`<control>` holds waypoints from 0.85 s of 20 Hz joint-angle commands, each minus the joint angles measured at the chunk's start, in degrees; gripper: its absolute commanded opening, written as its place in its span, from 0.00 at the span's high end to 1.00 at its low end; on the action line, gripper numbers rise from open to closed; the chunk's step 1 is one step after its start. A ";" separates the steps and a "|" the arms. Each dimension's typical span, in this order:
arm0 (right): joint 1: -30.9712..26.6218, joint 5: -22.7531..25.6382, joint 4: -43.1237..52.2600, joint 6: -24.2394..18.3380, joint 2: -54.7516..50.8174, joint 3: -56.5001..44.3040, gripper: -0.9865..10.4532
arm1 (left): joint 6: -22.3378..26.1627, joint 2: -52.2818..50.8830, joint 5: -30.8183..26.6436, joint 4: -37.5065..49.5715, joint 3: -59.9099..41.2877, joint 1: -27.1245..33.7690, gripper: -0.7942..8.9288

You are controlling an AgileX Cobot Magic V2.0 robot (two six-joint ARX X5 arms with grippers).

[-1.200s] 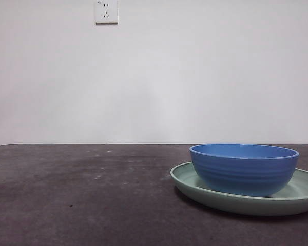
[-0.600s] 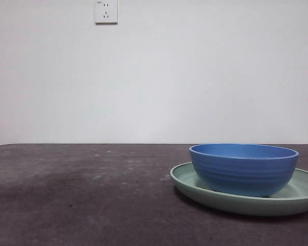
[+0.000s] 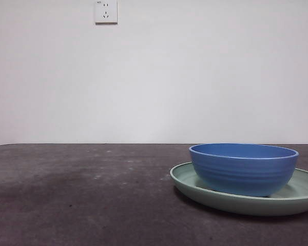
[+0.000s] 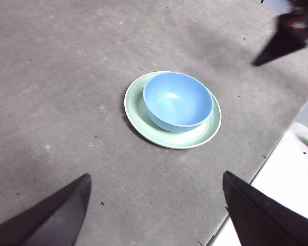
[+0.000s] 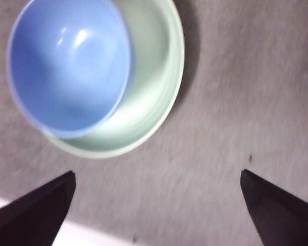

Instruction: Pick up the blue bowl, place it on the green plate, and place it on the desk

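The blue bowl [image 3: 244,168] sits upright in the green plate [image 3: 303,197], which rests on the desk [image 3: 82,195] at the right of the front view. No arm shows in that view. My left gripper [image 4: 155,177] hangs open high above the desk, well back from the blue bowl [image 4: 177,101] and green plate [image 4: 136,110]. My right gripper [image 5: 157,173] is open too, above and beside the blue bowl [image 5: 69,66] on the green plate [image 5: 154,66]; this picture is blurred. The dark shape of the right arm [image 4: 290,31] shows beyond the plate in the left wrist view.
A white wall with a socket [image 3: 106,11] stands behind the desk. The desk's edge runs close to the plate, with a white surface [image 4: 277,195] beyond it. The rest of the desk is bare dark grey surface.
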 commanded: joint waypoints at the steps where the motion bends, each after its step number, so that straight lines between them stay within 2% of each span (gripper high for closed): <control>1: -0.07 0.90 5.40 -1.38 6.49 0.94 0.46 | -0.15 0.24 0.04 0.61 0.96 -0.31 0.50; 3: -0.07 3.19 9.55 -1.29 11.76 0.94 0.47 | -0.17 0.02 0.04 0.61 0.96 -0.31 0.50; 6: -0.07 3.21 12.41 -1.62 18.05 0.94 0.49 | -0.17 -0.37 0.07 0.61 0.96 -0.31 0.50; 8: -0.07 3.08 14.49 -2.27 21.70 0.94 0.54 | -0.15 -0.42 0.07 0.61 0.96 -0.31 0.50; 17: 2.10 0.87 21.31 -2.86 30.21 0.94 0.57 | -0.15 -0.39 0.04 0.63 0.96 -0.31 0.50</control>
